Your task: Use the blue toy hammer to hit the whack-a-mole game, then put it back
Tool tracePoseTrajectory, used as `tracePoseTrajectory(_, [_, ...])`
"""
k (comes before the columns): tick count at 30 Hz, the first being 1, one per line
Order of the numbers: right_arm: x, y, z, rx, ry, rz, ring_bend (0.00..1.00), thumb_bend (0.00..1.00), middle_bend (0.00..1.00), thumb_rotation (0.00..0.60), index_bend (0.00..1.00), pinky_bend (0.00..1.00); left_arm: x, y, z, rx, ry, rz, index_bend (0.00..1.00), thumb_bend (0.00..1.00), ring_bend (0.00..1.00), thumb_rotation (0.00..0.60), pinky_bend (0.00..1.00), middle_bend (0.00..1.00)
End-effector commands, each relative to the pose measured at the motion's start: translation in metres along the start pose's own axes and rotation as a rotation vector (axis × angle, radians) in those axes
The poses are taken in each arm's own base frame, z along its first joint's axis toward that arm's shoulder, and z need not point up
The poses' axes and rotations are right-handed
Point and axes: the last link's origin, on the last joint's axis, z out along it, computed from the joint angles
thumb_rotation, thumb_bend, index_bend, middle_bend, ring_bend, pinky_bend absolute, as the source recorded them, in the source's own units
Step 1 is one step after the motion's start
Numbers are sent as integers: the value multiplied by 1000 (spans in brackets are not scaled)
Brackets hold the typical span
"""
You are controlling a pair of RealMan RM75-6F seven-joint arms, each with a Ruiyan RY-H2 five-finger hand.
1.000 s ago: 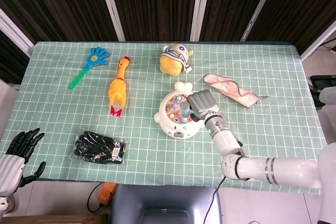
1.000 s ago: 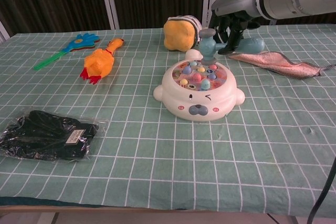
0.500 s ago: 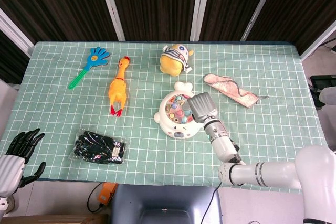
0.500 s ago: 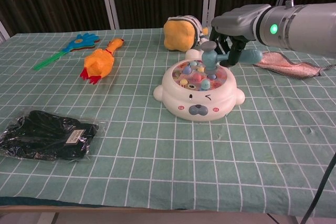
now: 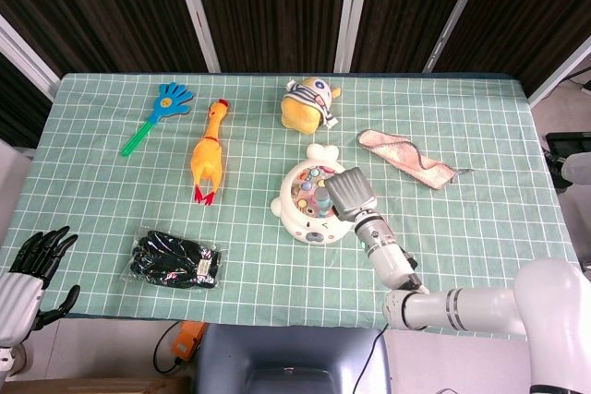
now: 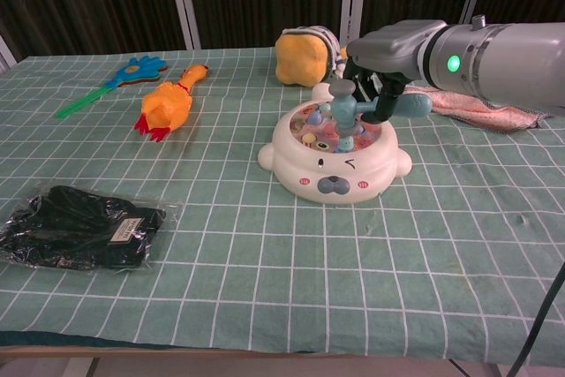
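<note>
right now the right hand [image 6: 375, 77] is wrapped around the handle of the blue toy hammer [image 6: 353, 110], fingers curled closed on it, with the handle's far end sticking out past the hand on the side away from the game. the hammer head hangs down onto the whack-a-mole game [image 6: 334, 152], and it looks to be touching or nearly touching one of the coloured pegs on top; the chest view does not settle which. from the head view the hand [image 5: 348, 193] covers the side of the game furthest from the rubber chicken [image 5: 209, 151], hiding the hammer there.

the likely trouble: a strike landing off a peg and on the game's rim could skid the light game toward the chicken, and a hard swing might twist the thin handle in the grip. putting the hammer back also risks snagging the pink cloth [image 6: 481, 108] lying just beyond the game.

the left hand [image 5: 39, 260] sits over the worktop's front left corner, far from the game, fingers spread and holding nothing.
</note>
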Motion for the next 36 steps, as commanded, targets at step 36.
tracePoseTrajectory(36, [7, -5, 16, -38, 21, -39, 785, 525, 705, 600, 1000, 959, 1, -1, -1, 0, 0, -3, 0, 403, 0, 600, 0, 0])
